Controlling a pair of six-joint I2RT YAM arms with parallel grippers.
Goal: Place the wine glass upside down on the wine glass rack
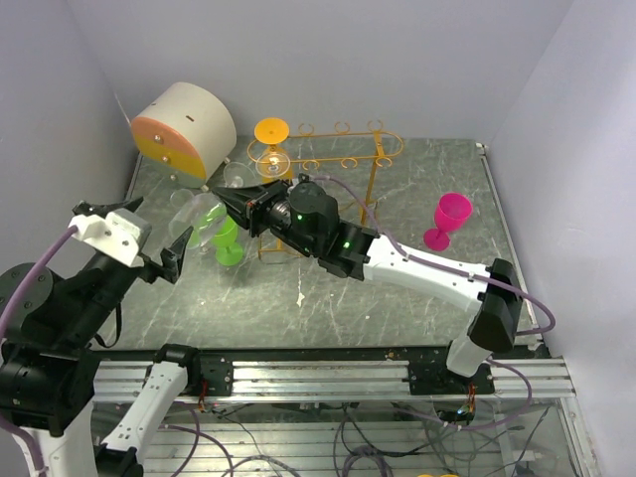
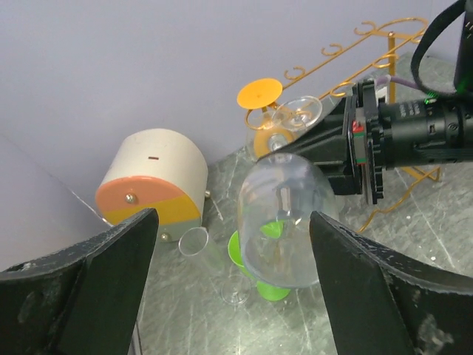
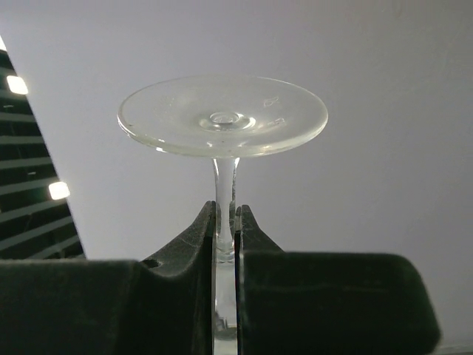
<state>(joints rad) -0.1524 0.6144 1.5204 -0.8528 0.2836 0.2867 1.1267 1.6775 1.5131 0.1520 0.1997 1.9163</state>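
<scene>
Left claw [image 1: 161,234]: jaws wide apart, empty, facing the bowl.
Wine glass [image 2: 284,222]: clear, foot up and bowl down, apparently lifted off the bench, just left of the rack.
Right claw [image 3: 225,222]: clamped on the stem under the foot.
Wine glass rack [image 1: 374,184]: orange wire, this glass not on its rail yet.

Judged: inverting is done. Sliding the stem into a loop and letting go remain.

Only the right wrist view shows the stem pinch. The left wrist view shows the bowl, the top view both claws.
</scene>
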